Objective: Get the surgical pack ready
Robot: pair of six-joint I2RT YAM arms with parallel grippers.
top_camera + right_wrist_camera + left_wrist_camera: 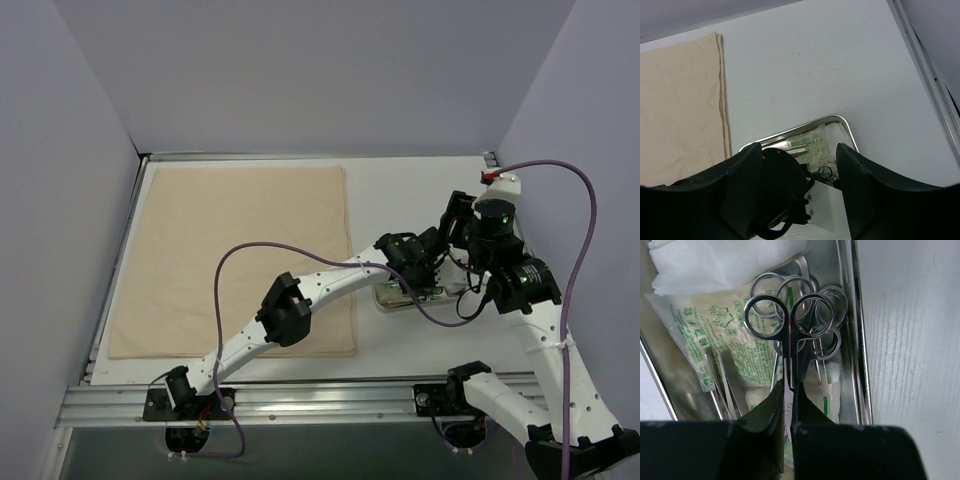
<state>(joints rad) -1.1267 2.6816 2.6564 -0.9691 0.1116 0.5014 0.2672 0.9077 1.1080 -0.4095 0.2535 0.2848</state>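
Note:
The large beige cloth (230,255) lies flat on the left of the table. To its right stands the small steel tray (385,298), with its rim (857,340) in the left wrist view. My left gripper (788,385) is shut on the shank of steel surgical scissors (787,315), over the tray. Beneath them lie more ring-handled instruments (830,337), tweezers (722,382) and two pale green packets (725,330) (832,390). My right gripper (799,150) hovers open above the tray (790,134), just behind the left wrist.
White folded gauze (715,260) fills the tray's far corner. The cloth's right edge (722,100) runs close to the tray. A metal rail (300,400) lines the table's near edge, and grey walls close in the back and sides.

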